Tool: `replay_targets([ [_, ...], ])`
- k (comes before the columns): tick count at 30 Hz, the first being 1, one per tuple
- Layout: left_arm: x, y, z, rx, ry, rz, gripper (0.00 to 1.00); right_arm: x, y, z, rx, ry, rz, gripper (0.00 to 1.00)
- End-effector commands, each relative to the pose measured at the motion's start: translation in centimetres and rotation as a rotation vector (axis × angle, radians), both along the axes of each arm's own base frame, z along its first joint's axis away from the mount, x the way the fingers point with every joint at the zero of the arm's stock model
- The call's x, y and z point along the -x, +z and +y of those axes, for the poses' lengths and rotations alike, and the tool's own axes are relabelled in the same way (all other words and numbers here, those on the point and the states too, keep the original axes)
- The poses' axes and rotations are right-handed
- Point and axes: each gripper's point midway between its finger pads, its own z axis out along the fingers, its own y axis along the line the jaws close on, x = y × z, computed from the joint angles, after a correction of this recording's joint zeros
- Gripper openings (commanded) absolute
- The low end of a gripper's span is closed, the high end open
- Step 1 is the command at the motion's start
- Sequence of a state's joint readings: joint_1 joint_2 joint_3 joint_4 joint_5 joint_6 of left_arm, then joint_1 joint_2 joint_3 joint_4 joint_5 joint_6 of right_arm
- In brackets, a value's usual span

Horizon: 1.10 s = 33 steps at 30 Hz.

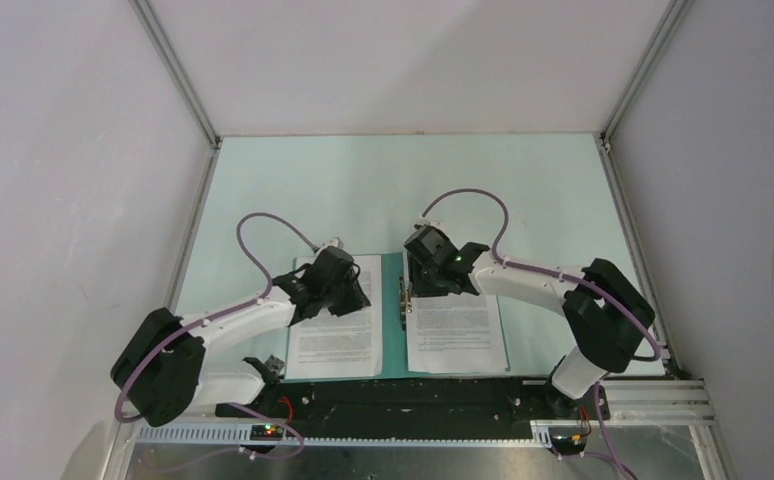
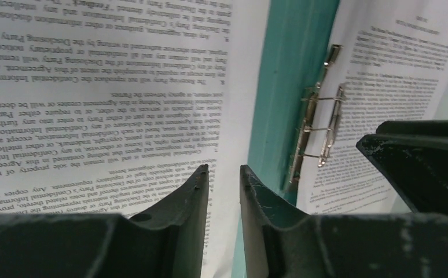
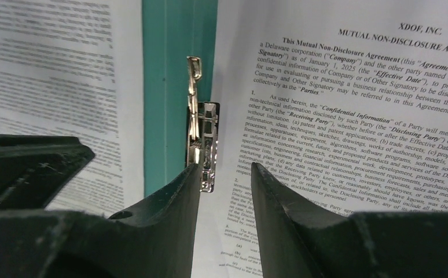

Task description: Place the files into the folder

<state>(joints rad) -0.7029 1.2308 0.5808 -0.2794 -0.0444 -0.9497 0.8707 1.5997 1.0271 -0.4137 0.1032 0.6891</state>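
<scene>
Left gripper (image 2: 224, 174): fingers stand a narrow slit apart with nothing visibly caught between them; the tips point down at the inner edge of the left sheet.
Right gripper (image 3: 226, 168): fingers are parted by a somewhat wider gap and hold nothing; printed paper shows through the gap.
Folder (image 1: 393, 325): lies open and flat on the table (image 1: 363, 180); its teal spine strip runs just right of the left gripper's fingers and just left of the right gripper's.
Left sheet (image 2: 94, 87): flat on the left cover, beneath and to the left of the left gripper's fingers.
Right sheet (image 3: 355, 116): flat on the right cover, beneath and to the right of the right gripper's fingers; its heading reads as a non-disclosure agreement.
Clip (image 3: 201, 127): metal, at the spine by the right sheet's inner edge, just ahead of the right gripper's left finger; whether they touch cannot be told.
Grippers to each other: near, one on each side of the spine, apart.
</scene>
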Motion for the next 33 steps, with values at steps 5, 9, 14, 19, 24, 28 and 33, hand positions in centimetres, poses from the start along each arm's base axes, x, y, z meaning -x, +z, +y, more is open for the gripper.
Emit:
replay_targets([
  [5, -0.5, -1.6, 1.1, -0.001, 0.028, 0.035, 0.29, -0.4, -0.4, 1.5, 0.051, -0.023, -0.041, 0.41],
  [9, -0.6, -2.4, 1.5, -0.015, 0.038, 0.049, 0.29, -0.3, -0.6, 1.9, 0.057, -0.025, -0.043, 0.41],
  [14, -0.3, -3.0, 1.4, -0.005, 0.026, 0.082, 0.28, -0.1, -1.2, 1.9, 0.07, -0.026, -0.035, 0.36],
  [19, -0.2, -3.3, 1.4, -0.004, 0.025, 0.091, 0.28, 0.0, -1.6, 2.2, 0.073, -0.017, -0.028, 0.3],
  [24, -0.2, -3.6, 1.6, -0.007, 0.031, 0.098, 0.28, 0.3, -1.7, 2.2, 0.076, -0.014, -0.023, 0.25],
  [28, -0.2, -3.8, 1.7, -0.008, 0.034, 0.104, 0.28, 0.6, -1.9, 2.4, 0.076, -0.004, -0.016, 0.17],
  [33, -0.3, -3.9, 1.9, -0.01, 0.041, 0.106, 0.28, 1.3, -2.1, 2.5, 0.091, 0.008, -0.007, 0.12],
])
